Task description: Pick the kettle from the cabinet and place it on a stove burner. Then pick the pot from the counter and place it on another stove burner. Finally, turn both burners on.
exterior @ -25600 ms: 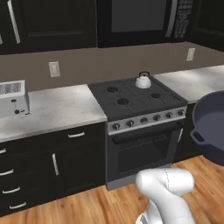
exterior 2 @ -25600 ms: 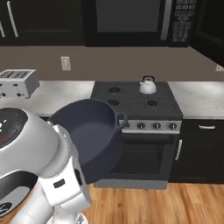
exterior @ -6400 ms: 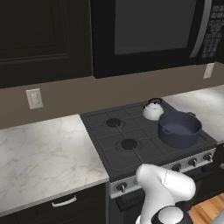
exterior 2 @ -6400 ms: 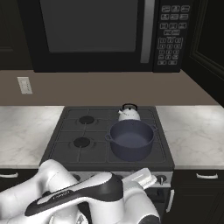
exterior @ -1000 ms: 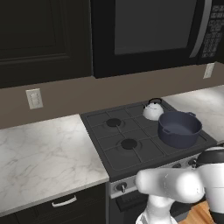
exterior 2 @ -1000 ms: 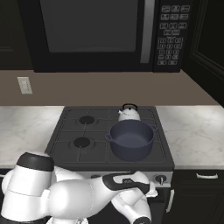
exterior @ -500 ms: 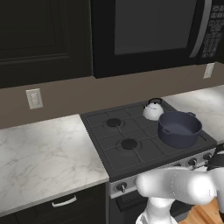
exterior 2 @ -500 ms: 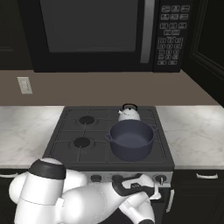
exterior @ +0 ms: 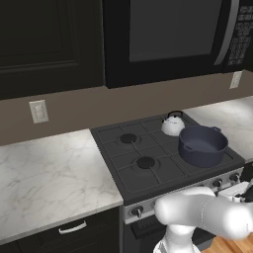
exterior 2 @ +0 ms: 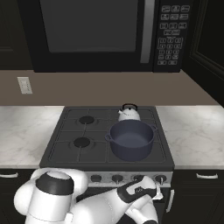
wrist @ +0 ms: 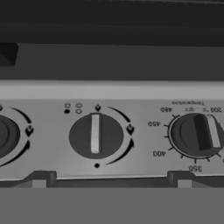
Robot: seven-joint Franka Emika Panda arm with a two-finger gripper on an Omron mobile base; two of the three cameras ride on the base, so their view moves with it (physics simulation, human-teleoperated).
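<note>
The white-silver kettle (exterior 2: pixel 128 113) (exterior: pixel 173 123) stands on the back right stove burner. Right in front of it, on the front right burner, sits the dark blue-grey pot (exterior 2: pixel 131 140) (exterior: pixel 201 146). My arm (exterior 2: pixel 127 199) reaches low in front of the stove's silver knobs (exterior 2: pixel 117 178). In the hand view my gripper (wrist: pixel 111 180) is open, its two dark fingertips (wrist: pixel 41 178) spread wide just below a dark knob (wrist: pixel 96 135) whose white bar points straight up. A temperature-marked knob (wrist: pixel 199 134) is to the right, another knob (wrist: pixel 6 133) at the left edge.
The two left burners (exterior 2: pixel 86 119) (exterior 2: pixel 82 141) are bare. The white marbled counter (exterior 2: pixel 192 131) (exterior: pixel 44 163) flanks the cooktop on both sides. A black microwave (exterior 2: pixel 105 30) hangs above the stove, with dark wall cabinets (exterior: pixel 44 39) beside it. Dark drawers (exterior: pixel 74 230) lie under the counter.
My arm has folded lower and shifted right in front of the stove's control panel. Kettle and pot have not moved.
</note>
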